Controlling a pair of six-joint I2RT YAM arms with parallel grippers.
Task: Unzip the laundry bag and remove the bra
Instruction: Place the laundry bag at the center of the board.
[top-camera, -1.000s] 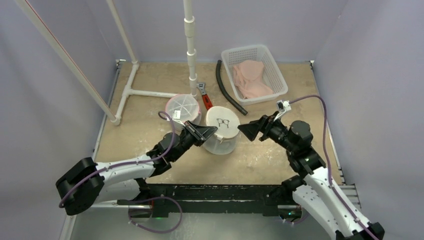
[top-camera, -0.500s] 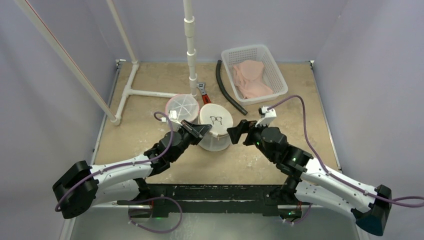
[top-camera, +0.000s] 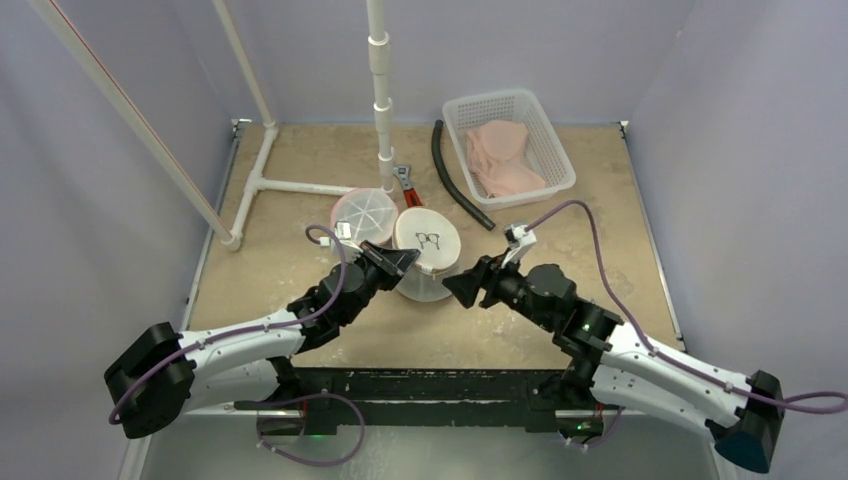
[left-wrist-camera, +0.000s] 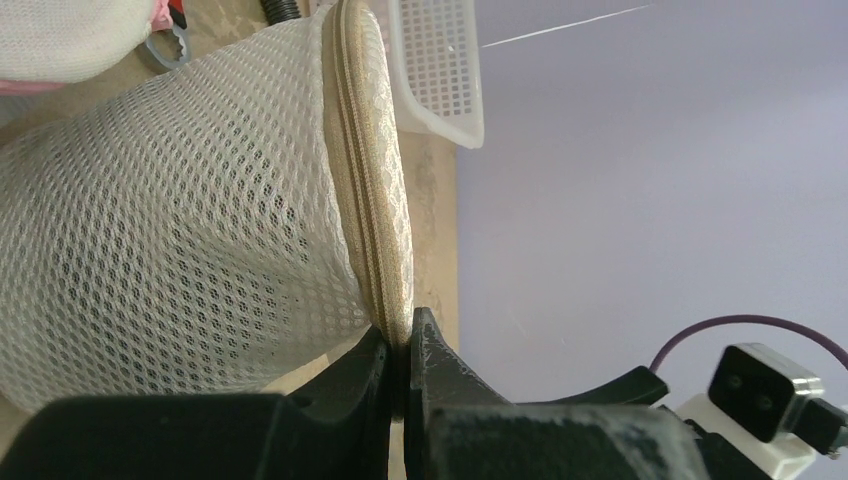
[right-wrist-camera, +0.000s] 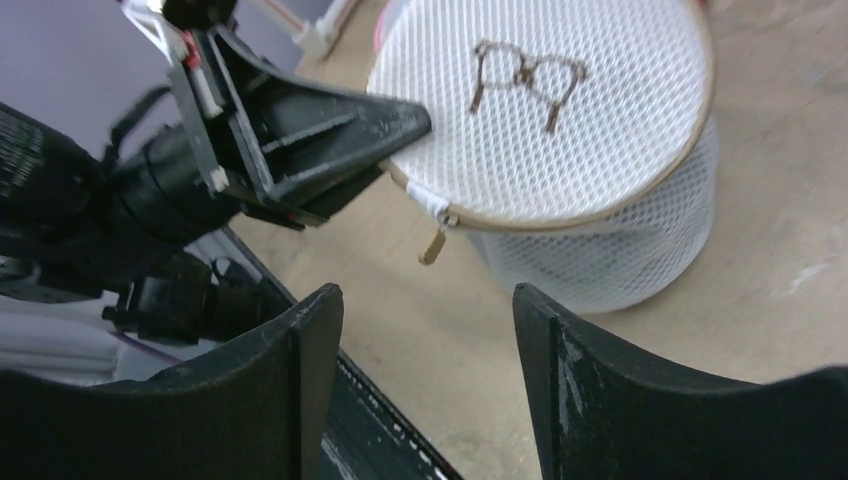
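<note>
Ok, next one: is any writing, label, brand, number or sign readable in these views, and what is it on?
Words, brands, numbers: none readable in any view.
Sign: a brown stitched bra outline on the flat round top of the laundry bag, with no lettering beside it.
The second round bag behind it shows a pink rim and white seams and no text that can be made out.

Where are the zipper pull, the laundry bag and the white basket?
zipper pull (right-wrist-camera: 434, 246), right wrist view, on the middle of the hanging tab.
laundry bag (right-wrist-camera: 600, 250), right wrist view, on its mesh side wall.
white basket (top-camera: 489, 97), top view, on its far rim.
</note>
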